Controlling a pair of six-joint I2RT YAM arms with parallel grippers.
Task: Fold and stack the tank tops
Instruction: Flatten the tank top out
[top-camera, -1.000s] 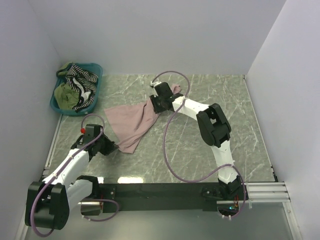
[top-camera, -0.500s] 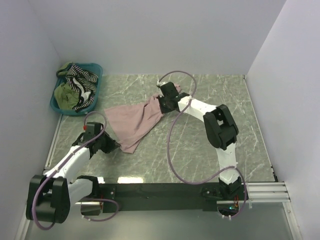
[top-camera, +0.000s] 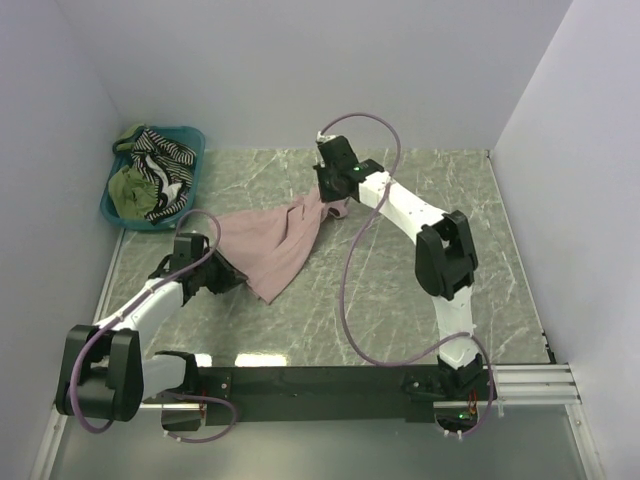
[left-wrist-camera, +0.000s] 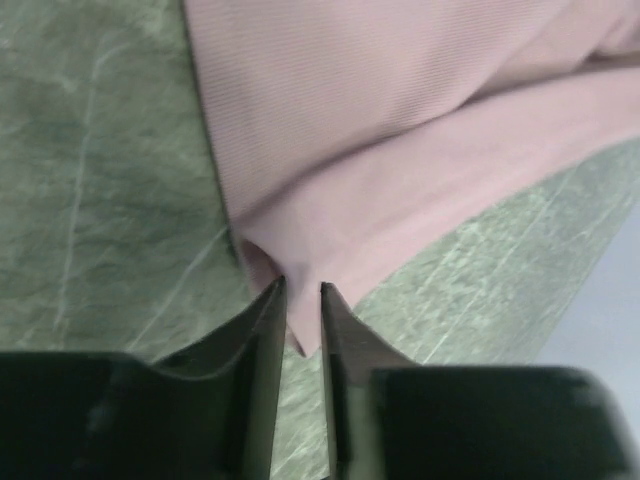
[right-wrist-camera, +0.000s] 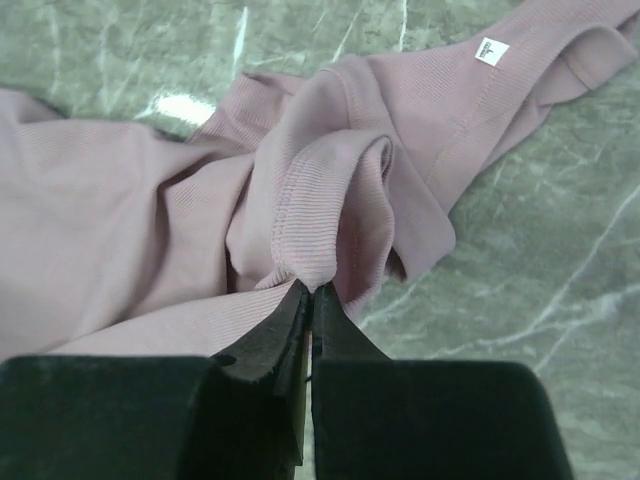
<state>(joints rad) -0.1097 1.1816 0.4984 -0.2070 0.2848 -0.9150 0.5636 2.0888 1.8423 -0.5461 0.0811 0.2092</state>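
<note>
The right gripper (right-wrist-camera: 311, 292) has its two black fingers pressed tight together on a bunched fold of the dusty pink ribbed cotton tank top (right-wrist-camera: 150, 210), beside a strap and a small white neck label (right-wrist-camera: 491, 50). The left gripper (left-wrist-camera: 303, 300) is slightly open around a hem corner of the same top in the narrow slot between its fingers (left-wrist-camera: 262, 345), which hide the very tip of the cloth.

The top lies stretched between the two grippers on the grey-green marbled table (top-camera: 400, 300), just beside the teal plastic basket (top-camera: 199, 148). The hem corner is toward the near edge from the basket, and the strap end is farther out from it, toward the middle of the back wall. From overhead the right wrist covers part of that strap end.

Inside the basket lie a black-and-white striped top (top-camera: 165, 150) and an olive green top (top-camera: 128, 188), heaped together. A purple cable (top-camera: 345, 290) loops over the table on the side of the pink top away from the basket.
</note>
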